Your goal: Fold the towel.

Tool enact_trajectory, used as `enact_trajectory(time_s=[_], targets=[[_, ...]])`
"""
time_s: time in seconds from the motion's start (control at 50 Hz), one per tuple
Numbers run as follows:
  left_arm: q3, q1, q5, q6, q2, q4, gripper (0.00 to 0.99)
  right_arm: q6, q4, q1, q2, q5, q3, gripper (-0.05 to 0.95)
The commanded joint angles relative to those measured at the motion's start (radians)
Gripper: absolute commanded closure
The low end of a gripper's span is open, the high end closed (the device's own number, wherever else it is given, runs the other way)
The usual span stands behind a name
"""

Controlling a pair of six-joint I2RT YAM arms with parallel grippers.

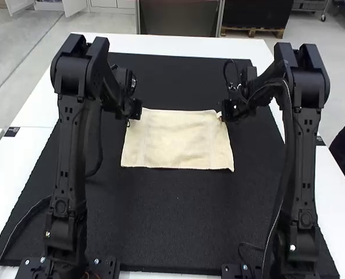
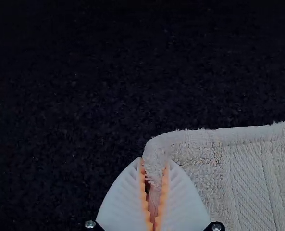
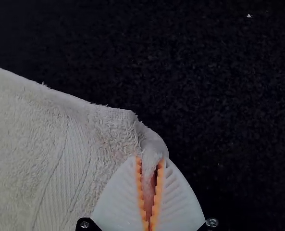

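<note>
1. Towel (image 1: 178,139) lies spread on the black mat (image 1: 172,221), on the desk (image 1: 15,151).
2. Left fingers (image 2: 123,204) nearly closed, pinching its far left corner.
3. Right fingers (image 3: 178,204) likewise, on the far right corner.
4. Risks: shallow pinches may slip if pulled hard; uneven arm travel could skew the fold; dragging could bunch the near edge.

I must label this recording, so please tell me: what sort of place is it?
Probably a robotics lab: a left arm and a right arm stand at a white table with a black mat and a towel.
</note>
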Motion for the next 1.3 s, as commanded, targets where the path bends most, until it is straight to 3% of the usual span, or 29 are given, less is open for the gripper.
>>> enact_trajectory(time_s=[0.0, 0.22, 0.38, 0.54, 0.66, 0.72, 0.82, 1.04, 1.18, 1.28], targets=[[0.051, 0.017, -0.014, 0.023, 0.008, 0.004, 0.969, 0.001, 0.003, -0.019, -0.078, -0.049, -0.001, 0.92], [0.097, -0.003, -0.012, 0.048, -0.036, -0.027, 0.969, 0.002, 0.104, -0.041, -0.158, 0.002, -0.015, 0.92], [0.121, -0.029, -0.014, 0.046, -0.099, -0.099, 0.969, 0.020, 0.103, -0.064, -0.230, -0.006, -0.019, 0.92], [0.129, -0.027, -0.014, 0.048, -0.151, -0.065, 0.969, 0.030, 0.134, -0.097, -0.311, -0.009, -0.078, 0.92], [0.163, -0.021, -0.014, 0.054, -0.167, -0.099, 0.969, 0.040, 0.123, -0.117, -0.310, -0.018, -0.093, 0.92], [0.178, -0.012, -0.014, 0.051, -0.179, -0.153, 0.969, 0.033, 0.081, -0.131, -0.317, -0.047, -0.101, 0.92], [0.167, 0.001, -0.012, 0.049, -0.202, -0.173, 0.969, 0.004, 0.043, -0.139, -0.353, -0.063, -0.128, 0.92], [0.112, 0.008, -0.012, 0.046, -0.246, -0.099, 0.969, 0.001, 0.089, -0.151, -0.432, -0.066, -0.219, 0.92], [0.097, 0.010, -0.002, 0.046, -0.305, -0.233, 0.969, -0.004, 0.080, -0.153, -0.485, -0.075, -0.245, 0.92], [0.044, 0.005, 0.015, 0.046, -0.363, -0.231, 0.969, -0.007, 0.057, -0.151, -0.518, -0.075, -0.274, 0.92]])
